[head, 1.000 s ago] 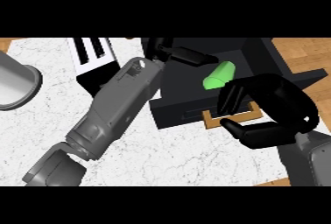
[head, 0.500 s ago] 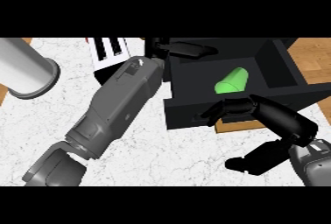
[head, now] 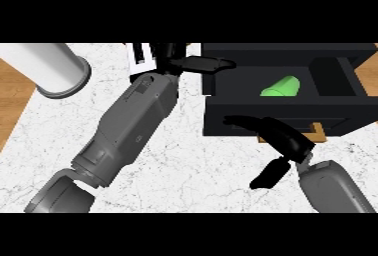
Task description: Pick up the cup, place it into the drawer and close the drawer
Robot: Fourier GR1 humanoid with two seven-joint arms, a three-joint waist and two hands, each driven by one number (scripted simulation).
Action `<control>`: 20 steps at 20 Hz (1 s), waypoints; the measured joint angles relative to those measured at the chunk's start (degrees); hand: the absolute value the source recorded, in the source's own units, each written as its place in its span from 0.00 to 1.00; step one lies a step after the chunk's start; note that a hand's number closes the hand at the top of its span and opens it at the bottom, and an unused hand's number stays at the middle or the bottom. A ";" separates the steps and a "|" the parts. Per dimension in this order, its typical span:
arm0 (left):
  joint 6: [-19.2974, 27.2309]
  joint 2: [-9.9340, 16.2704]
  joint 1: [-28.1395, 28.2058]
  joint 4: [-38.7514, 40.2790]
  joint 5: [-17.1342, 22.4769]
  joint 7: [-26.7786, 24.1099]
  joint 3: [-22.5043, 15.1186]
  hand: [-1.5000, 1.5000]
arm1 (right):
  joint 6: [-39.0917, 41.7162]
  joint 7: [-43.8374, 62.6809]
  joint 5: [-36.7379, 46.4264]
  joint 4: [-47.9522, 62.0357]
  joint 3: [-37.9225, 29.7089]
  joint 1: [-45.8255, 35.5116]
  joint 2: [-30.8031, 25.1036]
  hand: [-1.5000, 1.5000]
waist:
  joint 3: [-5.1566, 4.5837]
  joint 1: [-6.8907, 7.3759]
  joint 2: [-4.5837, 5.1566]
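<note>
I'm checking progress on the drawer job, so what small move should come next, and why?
Probably push the drawer shut with the right robot hand. The green cup already lies on its side inside the open drawer, and that hand's fingers rest against the drawer's front panel. The left robot hand sits at the drawer's back left corner.

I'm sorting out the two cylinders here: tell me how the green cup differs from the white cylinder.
The green cup is small and lies on its side inside the open black drawer; the white cylinder is much larger and stands on the counter at the far left corner. Both are cylindrical, and neither hand touches them.
</note>
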 measured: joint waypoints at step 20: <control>-10.00 8.51 15.56 -13.46 1.34 2.17 -0.13 0.00 | -14.32 -23.95 5.90 51.72 -11.96 -25.31 0.95 1.00 | 0.43 7.89 1.00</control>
